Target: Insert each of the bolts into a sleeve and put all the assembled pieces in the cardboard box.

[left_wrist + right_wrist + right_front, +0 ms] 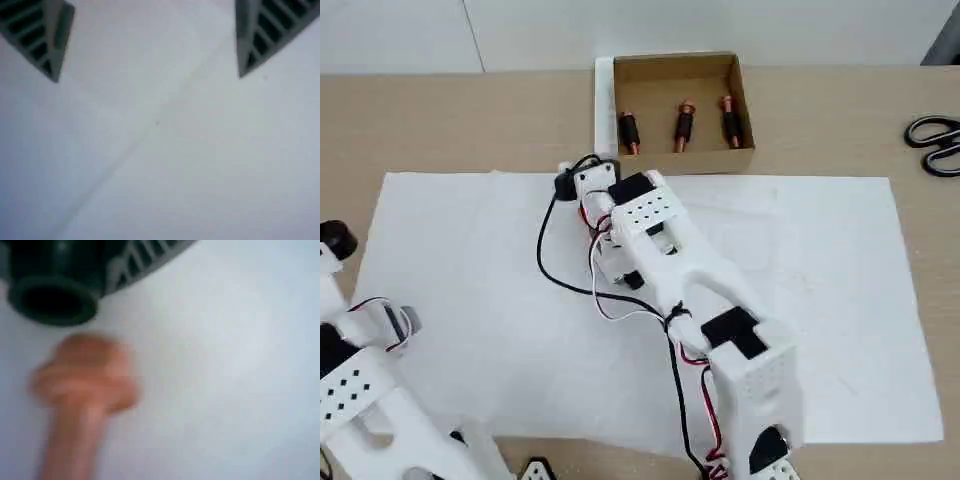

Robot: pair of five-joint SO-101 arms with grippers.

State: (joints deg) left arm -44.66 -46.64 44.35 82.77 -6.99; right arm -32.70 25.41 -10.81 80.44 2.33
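My right gripper (107, 282) is shut on a black sleeve (50, 297), whose open end hangs just above the white paper. A copper bolt (80, 400) lies on the paper right beside that opening, its head toward the sleeve. In the high view my right arm (645, 215) stretches from the front edge to just short of the cardboard box (745, 110). Three assembled pieces lie in the box: one on the left (628, 131), one in the middle (684, 125), one on the right (729, 120). My left gripper (150, 75) is open over bare paper, and the left arm (360, 390) sits at the front left corner.
A large white paper sheet (820, 300) covers the table's middle. Black scissors (935, 145) lie at the far right edge of the table. A white strip (604, 105) stands along the box's left side. Black and red cables (555, 275) trail beside the right arm.
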